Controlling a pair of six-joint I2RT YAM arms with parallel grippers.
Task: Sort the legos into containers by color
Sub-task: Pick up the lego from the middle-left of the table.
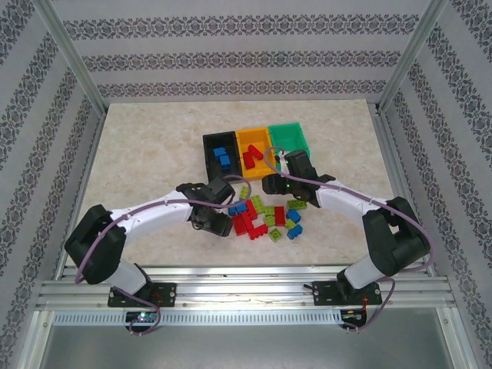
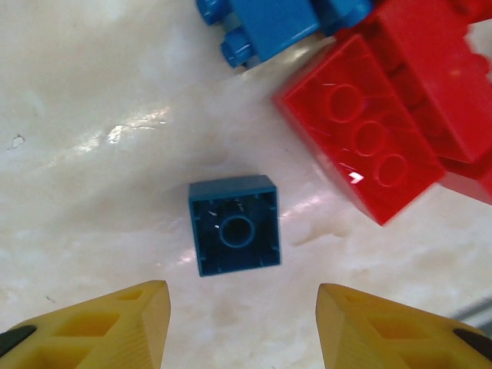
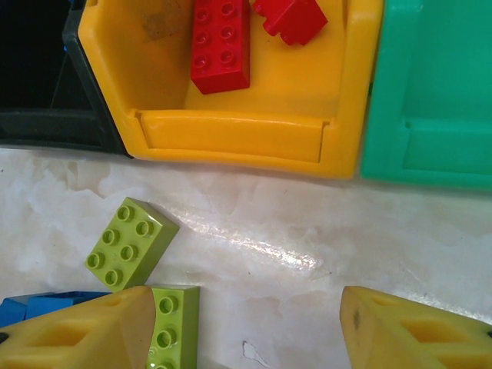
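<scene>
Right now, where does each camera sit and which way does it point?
Top external: above and behind, looking down on table, brick pile, left arm and right arm.
Left wrist: on the left arm, facing down past its yellow fingertips at a dark blue brick.
Right wrist: on the right arm, facing the orange-yellow bin past its own fingertips.
Shared: top and right wrist both show that bin holding red bricks.

Glossy plastic legos [image 2: 361, 146], smooth plastic orange-yellow container [image 3: 231, 142], polished marble-look tabletop [image 2: 92, 92], matt metal frame rail [image 1: 246, 288]
</scene>
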